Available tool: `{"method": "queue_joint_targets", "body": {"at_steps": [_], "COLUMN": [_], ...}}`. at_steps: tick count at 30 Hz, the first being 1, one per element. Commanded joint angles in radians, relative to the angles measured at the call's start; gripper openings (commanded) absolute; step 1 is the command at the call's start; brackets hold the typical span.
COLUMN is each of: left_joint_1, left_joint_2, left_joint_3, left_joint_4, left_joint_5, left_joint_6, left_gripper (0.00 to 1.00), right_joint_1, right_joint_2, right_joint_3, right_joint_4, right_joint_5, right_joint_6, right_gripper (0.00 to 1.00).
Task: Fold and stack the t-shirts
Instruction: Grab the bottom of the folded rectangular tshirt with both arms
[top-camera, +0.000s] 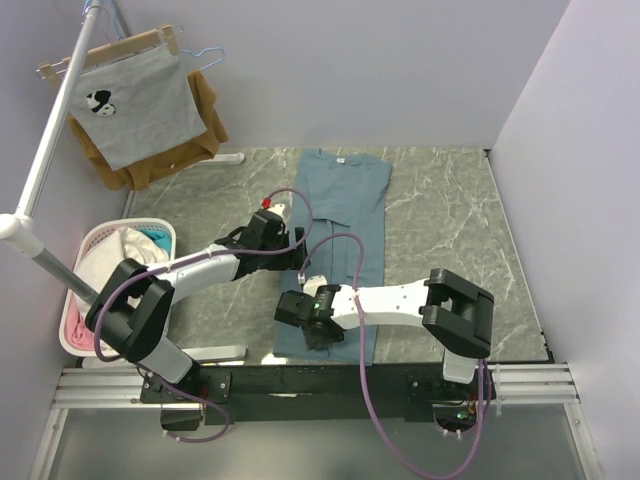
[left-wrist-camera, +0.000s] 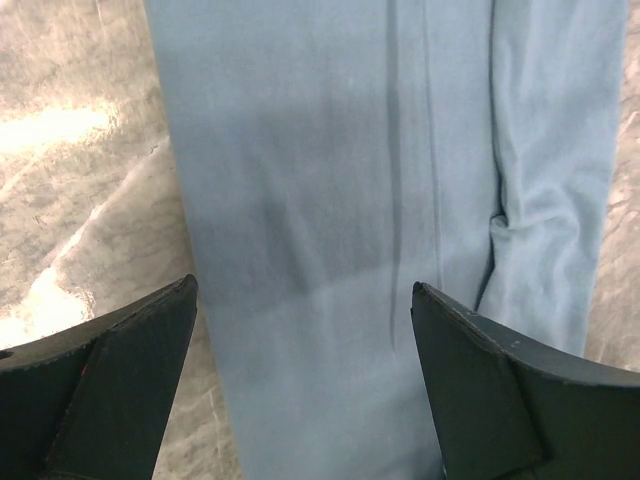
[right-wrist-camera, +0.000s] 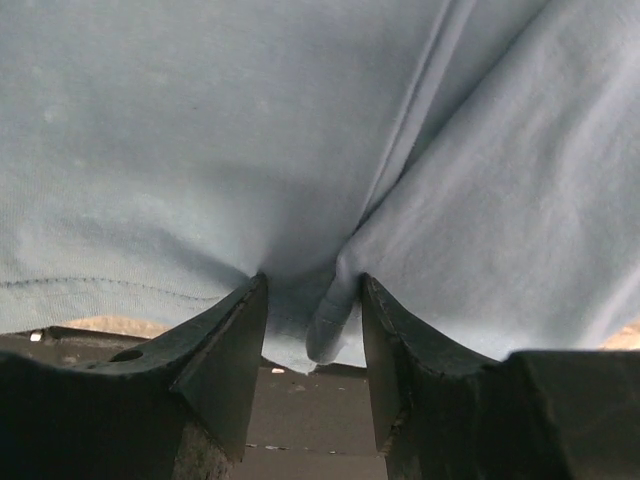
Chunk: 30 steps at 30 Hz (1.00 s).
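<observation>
Top external: marbled grey table (top-camera: 440, 210), pale walls (top-camera: 380, 70), teal t-shirt (top-camera: 345, 200) lengthwise.

Left arm (top-camera: 195, 266) stretches forward, jaws spread wide — right arm (top-camera: 392, 300) bends leftward, low, jaws drawn close together.

**Inspector:** Position of the teal-blue cotton t-shirt (top-camera: 345, 215)?

**Assessor:** On the grey marbled table (top-camera: 440, 230), at centre, running from the far edge to the near edge.

**Inspector:** Left of the table?

**Assessor:** A white plastic laundry basket (top-camera: 120, 228), with garments in it. Behind it, the grey printed shirt on a hanger (top-camera: 135, 115) hangs before the brown hanging garment (top-camera: 208, 120).

**Inspector:** Grippers?

**Assessor:** Left gripper (left-wrist-camera: 305, 300) above the t-shirt's left edge. Right gripper (right-wrist-camera: 313, 290) at its near hem.
</observation>
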Motion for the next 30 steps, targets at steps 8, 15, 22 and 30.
{"method": "queue_joint_targets", "body": {"at_steps": [8, 15, 22, 30], "left_joint_1": [-0.019, -0.028, -0.031, -0.036], "left_joint_2": [-0.041, -0.040, -0.028, -0.020], "left_joint_3": [0.009, 0.010, 0.013, 0.027], "left_joint_4": [0.050, 0.050, 0.050, 0.044], "left_joint_5": [-0.017, -0.020, -0.023, -0.023], "left_joint_6": [-0.019, -0.022, -0.023, -0.016], "left_gripper": [0.93, 0.93, 0.93, 0.93], "right_joint_1": [0.028, 0.044, 0.048, 0.077], "right_joint_2": [-0.064, -0.095, -0.133, -0.174], "right_joint_3": [-0.056, -0.093, -0.104, -0.081], "right_joint_4": [-0.103, -0.102, -0.117, -0.195], "right_joint_5": [0.065, 0.075, 0.104, 0.108], "right_joint_6": [0.122, 0.148, 0.166, 0.162], "right_gripper": [0.46, 0.40, 0.24, 0.00]}}
